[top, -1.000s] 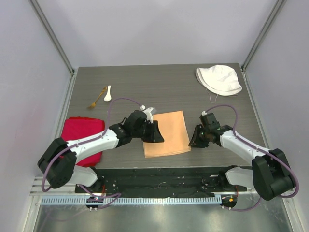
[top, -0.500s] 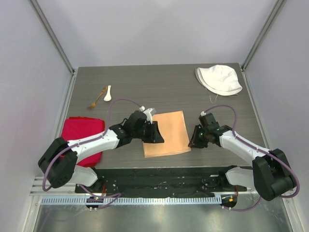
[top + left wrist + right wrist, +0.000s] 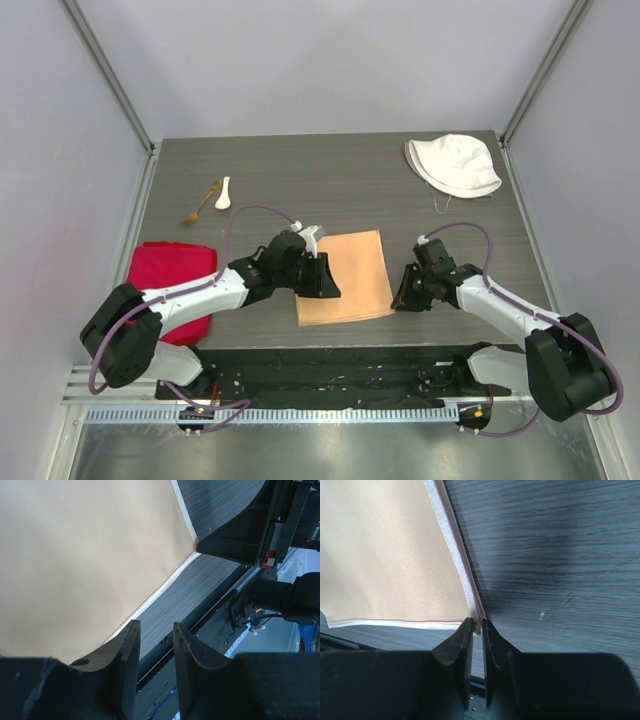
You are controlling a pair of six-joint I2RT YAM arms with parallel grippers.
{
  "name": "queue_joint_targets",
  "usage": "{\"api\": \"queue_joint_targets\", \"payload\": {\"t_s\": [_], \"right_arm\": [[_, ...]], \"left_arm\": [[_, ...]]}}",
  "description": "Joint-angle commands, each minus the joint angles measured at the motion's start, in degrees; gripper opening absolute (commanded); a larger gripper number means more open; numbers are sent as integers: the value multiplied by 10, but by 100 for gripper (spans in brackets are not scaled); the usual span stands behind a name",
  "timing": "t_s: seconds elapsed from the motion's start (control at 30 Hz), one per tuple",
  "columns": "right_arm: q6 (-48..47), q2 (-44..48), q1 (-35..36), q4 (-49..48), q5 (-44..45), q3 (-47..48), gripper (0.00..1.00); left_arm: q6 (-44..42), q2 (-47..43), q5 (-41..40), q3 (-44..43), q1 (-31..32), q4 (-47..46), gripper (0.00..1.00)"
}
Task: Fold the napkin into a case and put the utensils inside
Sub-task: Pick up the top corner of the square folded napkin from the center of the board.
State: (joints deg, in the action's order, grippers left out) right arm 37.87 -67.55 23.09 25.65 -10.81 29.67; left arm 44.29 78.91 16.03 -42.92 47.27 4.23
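Note:
The peach-orange napkin [image 3: 345, 277] lies flat in the middle of the table, folded to a rectangle. My left gripper [image 3: 322, 277] sits at its left edge. In the left wrist view that gripper [image 3: 156, 630] is open, nothing between its fingers, and the napkin [image 3: 85, 555] with its white hem lies just beside the left finger. My right gripper [image 3: 402, 297] is at the near right corner. In the right wrist view this gripper [image 3: 477, 625] is shut on the napkin's [image 3: 385, 555] hemmed corner tip. The white spoon [image 3: 223, 192] and gold fork [image 3: 201, 203] lie together at the far left.
A bright red cloth [image 3: 170, 285] lies at the near left under my left arm. A white fabric hat [image 3: 453, 165] sits at the far right corner. A black rail [image 3: 330, 365] runs along the table's near edge.
My right gripper's jaws have narrowed onto the napkin's near right corner, and the arm has shifted slightly nearer. The left arm has barely moved.

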Motion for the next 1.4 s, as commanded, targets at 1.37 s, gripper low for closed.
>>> {"api": "queue_joint_targets", "payload": {"t_s": [1.37], "right_arm": [[116,-7,-2,-67,-120,76,6]], "left_arm": [[-141,220,-224,-160,125,-90,31]]}}
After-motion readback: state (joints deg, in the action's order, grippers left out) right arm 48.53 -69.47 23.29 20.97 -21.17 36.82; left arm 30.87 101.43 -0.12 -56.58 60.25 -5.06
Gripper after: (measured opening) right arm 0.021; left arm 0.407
